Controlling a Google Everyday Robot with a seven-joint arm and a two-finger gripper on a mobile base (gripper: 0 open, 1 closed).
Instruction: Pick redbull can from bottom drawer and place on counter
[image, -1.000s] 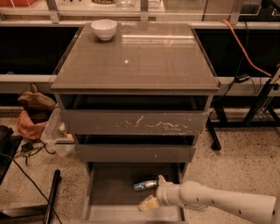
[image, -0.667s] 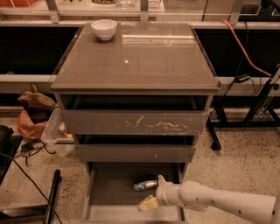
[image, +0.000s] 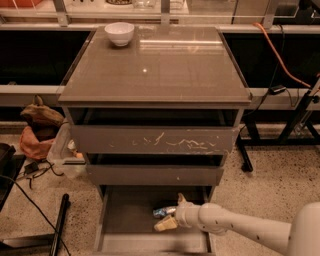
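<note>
The redbull can (image: 161, 212) lies on its side on the floor of the open bottom drawer (image: 125, 220), right of the middle. My gripper (image: 169, 212) reaches in from the lower right on a white arm. Its fingers stand apart, one behind the can's right end and one tan fingertip (image: 164, 224) in front of it. The jaws straddle the can and look open. The counter (image: 155, 70) is the glossy top slab above the three drawers.
A white bowl (image: 119, 33) stands at the counter's back left corner. The scratched-front drawer (image: 155, 140) and the middle drawer (image: 155, 175) overhang the bottom drawer. A bag and cables lie on the floor at the left, and a black stand is at the right.
My gripper has shifted slightly farther into the drawer, closer around the can. The can has not moved.
</note>
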